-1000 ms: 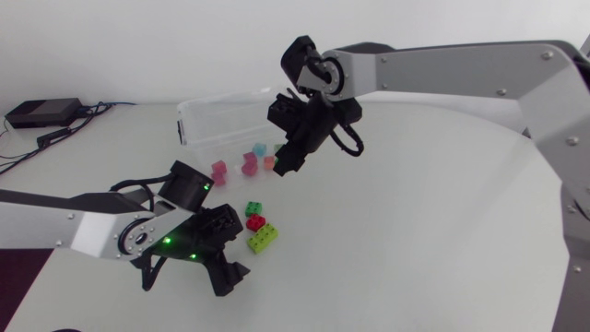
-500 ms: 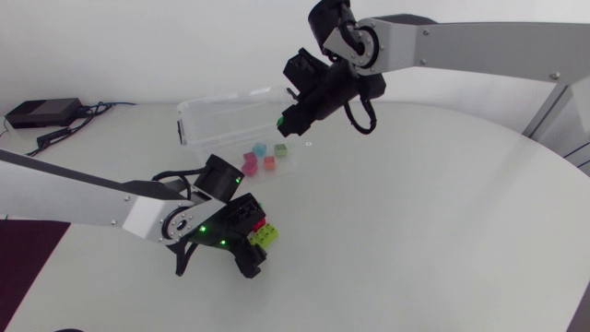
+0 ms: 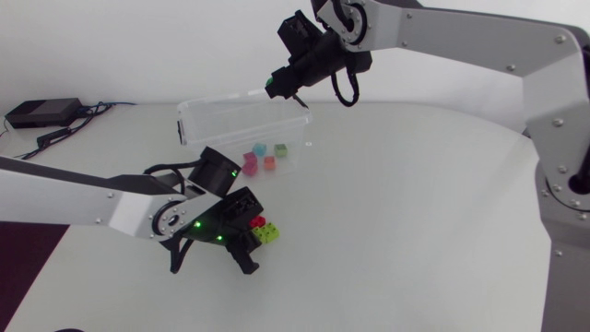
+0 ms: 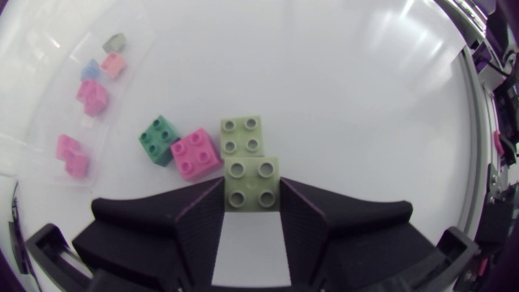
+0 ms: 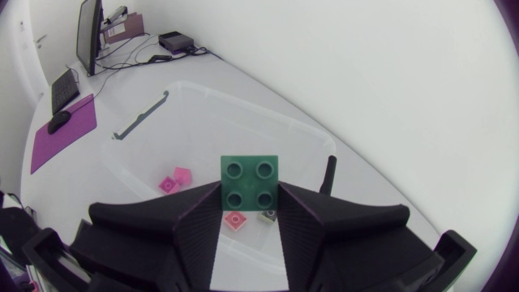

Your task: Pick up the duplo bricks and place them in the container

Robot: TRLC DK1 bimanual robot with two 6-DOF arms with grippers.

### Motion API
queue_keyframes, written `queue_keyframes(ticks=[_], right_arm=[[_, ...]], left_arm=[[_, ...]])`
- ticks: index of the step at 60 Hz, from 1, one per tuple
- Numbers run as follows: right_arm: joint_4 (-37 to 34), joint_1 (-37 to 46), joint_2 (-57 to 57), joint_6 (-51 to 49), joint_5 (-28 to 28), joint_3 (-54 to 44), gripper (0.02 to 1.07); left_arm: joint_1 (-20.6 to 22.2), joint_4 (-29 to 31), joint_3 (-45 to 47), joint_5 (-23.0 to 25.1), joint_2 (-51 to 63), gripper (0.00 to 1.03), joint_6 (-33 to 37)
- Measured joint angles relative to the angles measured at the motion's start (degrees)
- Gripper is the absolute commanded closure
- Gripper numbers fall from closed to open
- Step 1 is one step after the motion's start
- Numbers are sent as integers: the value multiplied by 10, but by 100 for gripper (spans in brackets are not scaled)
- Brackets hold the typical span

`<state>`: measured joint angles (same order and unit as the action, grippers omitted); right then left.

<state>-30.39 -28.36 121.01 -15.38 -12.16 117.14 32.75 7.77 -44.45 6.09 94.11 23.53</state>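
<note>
— What is gripped on the right?
— The right jaws are clamped on a dark green brick (image 5: 250, 177). It is pinched from two sides and held in the air over the clear container (image 3: 195, 124), without touching it.

— What is seen inside the container?
— Seven small pieces are seen on its floor: four pink bricks (image 3: 249, 160), a light blue brick (image 3: 261, 148), a salmon brick (image 3: 269, 163) and an olive brick (image 3: 280, 148).

— And on the left?
— The left arm (image 3: 101, 205) is set low over the bench (image 3: 415, 212), in front of the container. The left jaws are closed against both sides of a lime-green brick (image 4: 252, 180), which is lying flat on the bench, studs up.

— What else is found there?
— A pinkish-red brick (image 4: 197, 152) is seen just beside a second lime-green brick, and a small green brick (image 4: 160, 139) is set against the pinkish-red brick on its other side. All four are outside the container, near its front wall.
</note>
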Motion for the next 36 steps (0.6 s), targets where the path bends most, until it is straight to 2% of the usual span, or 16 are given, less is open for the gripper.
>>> queue_keyframes(ticks=[2,9,15,21,27,36], right_arm=[[0,0,13,0,0,12,80],[-1,0,50,4,0,51,54],[-10,0,91,4,2,104,38],[-54,0,147,7,5,183,23],[-83,0,185,7,12,225,17],[-92,1,190,6,15,219,17]], left_arm=[[0,9,0,0,-28,81,0],[-10,20,2,0,-103,81,2],[-33,24,2,3,-151,81,5],[-67,24,1,23,-183,80,7],[-97,20,-9,36,-194,80,4],[-134,-29,-27,61,-200,78,-16]])
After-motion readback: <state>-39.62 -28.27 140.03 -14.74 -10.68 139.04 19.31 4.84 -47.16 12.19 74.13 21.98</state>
